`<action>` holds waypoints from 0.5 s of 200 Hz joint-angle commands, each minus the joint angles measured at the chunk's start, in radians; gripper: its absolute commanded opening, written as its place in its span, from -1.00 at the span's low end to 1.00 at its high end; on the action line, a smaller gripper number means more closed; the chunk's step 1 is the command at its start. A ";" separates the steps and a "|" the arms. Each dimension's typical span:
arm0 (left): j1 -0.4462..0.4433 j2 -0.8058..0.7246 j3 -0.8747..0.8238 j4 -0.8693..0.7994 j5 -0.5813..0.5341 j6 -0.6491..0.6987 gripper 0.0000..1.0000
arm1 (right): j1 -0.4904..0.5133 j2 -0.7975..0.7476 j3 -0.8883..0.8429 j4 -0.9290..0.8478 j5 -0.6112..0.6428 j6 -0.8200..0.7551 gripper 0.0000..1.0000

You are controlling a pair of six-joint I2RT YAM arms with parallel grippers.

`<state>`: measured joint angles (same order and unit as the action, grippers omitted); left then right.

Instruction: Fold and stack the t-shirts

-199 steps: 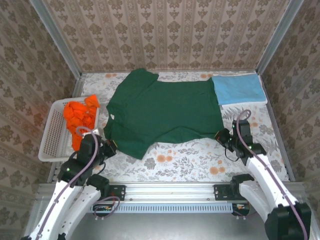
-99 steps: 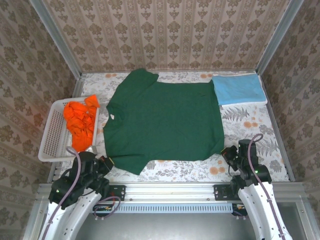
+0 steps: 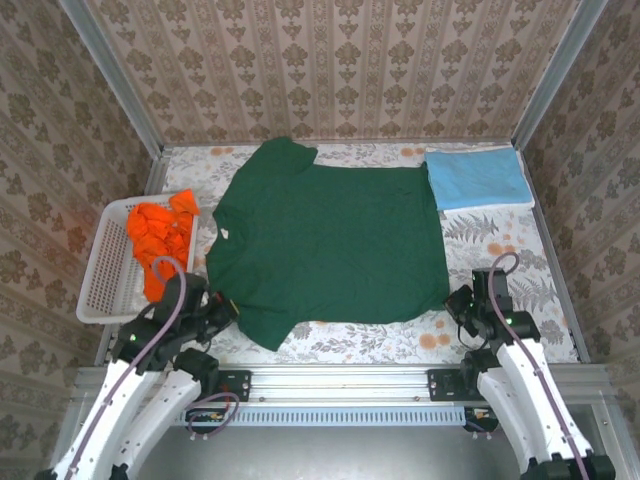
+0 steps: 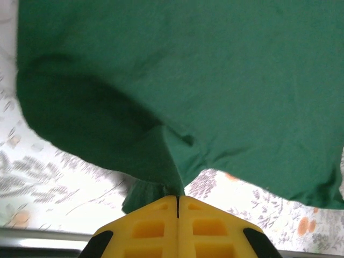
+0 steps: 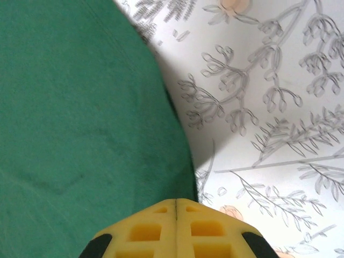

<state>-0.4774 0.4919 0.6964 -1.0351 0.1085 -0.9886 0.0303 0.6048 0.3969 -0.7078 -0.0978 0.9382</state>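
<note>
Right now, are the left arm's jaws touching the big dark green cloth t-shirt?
Touching. The left wrist view shows the left gripper, jaws shut, pinching a fold of the dark green cloth t-shirt.

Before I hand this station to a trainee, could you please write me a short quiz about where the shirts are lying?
1. What colour is the shirt spread flat in the middle of the table?
2. True or false: the orange shirts lie in the white basket.
3. The folded blue shirt lies at the table's: A near left corner, B far right corner, C centre.
Key: 1 green; 2 true; 3 B.
</note>
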 commanded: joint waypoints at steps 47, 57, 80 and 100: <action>0.170 0.468 0.262 0.334 0.025 0.199 -1.00 | -0.001 0.393 0.189 0.234 0.121 -0.144 -1.00; 0.208 0.541 0.284 0.357 0.052 0.209 -1.00 | -0.001 0.445 0.209 0.255 0.139 -0.152 -1.00; 0.272 0.697 0.364 0.383 0.106 0.241 -1.00 | -0.003 0.568 0.268 0.291 0.159 -0.162 -1.00; 0.303 0.821 0.451 0.386 0.121 0.262 -1.00 | -0.008 0.657 0.314 0.316 0.187 -0.167 -1.00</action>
<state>-0.2089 1.2011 1.0462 -0.6952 0.1768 -0.7925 0.0303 1.1759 0.6460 -0.4484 0.0189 0.8036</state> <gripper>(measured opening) 0.042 0.067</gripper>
